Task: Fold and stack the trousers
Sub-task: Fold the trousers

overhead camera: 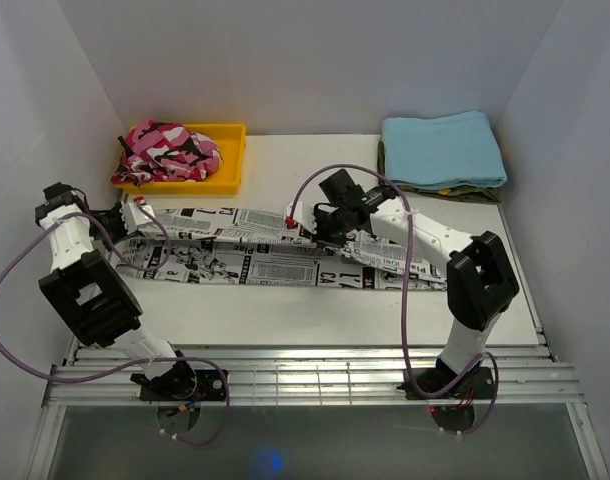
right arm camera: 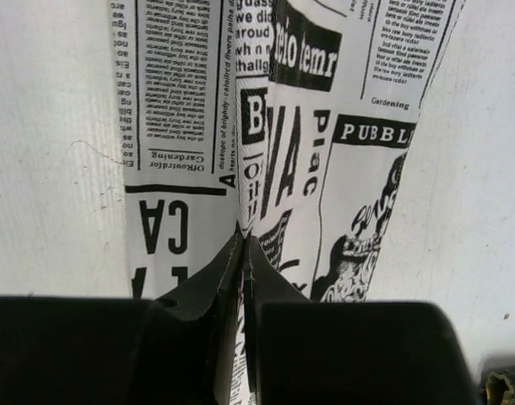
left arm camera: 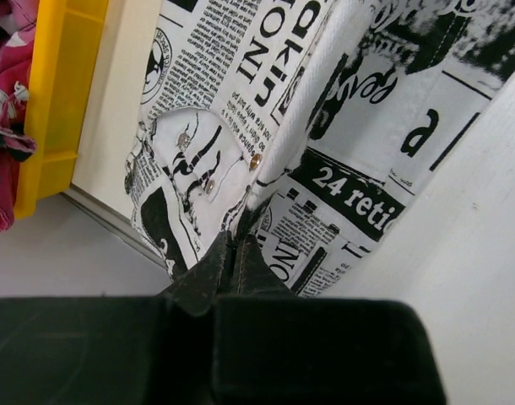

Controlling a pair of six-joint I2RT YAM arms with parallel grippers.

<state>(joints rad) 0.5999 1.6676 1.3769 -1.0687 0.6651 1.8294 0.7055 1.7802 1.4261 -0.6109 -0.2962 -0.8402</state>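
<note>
Spanning the tabletop (overhead camera: 315, 312) from left to right, the trousers (overhead camera: 270, 262) lie as a long, narrow band of white cloth with black newspaper print, held at two points.

Far left, top view: a yellow tray (overhead camera: 232, 152) at the back of the tabletop holds a pink camouflage garment (overhead camera: 168, 150). It lies just behind the left end of the trousers.

Left pincer (overhead camera: 135, 215): the top view places it at the left end of the band but does not show how its fingers stand. The left wrist view does: the two dark fingers are pressed together, pinching a raised edge of the cloth at their tips. Only this view shows small metal studs on a curved flap of the fabric.

Right pincer (overhead camera: 303, 222): in the top view it sits near the middle of the band, between its far and near edges. The right wrist view shows its fingers pinching a fold of the printed cloth, which runs between them. Bare tabletop lies on both sides.

Far right, top view only: a folded light blue cloth (overhead camera: 443, 148) rests in the back corner, on top of a darker layer, well apart from the trousers.
</note>
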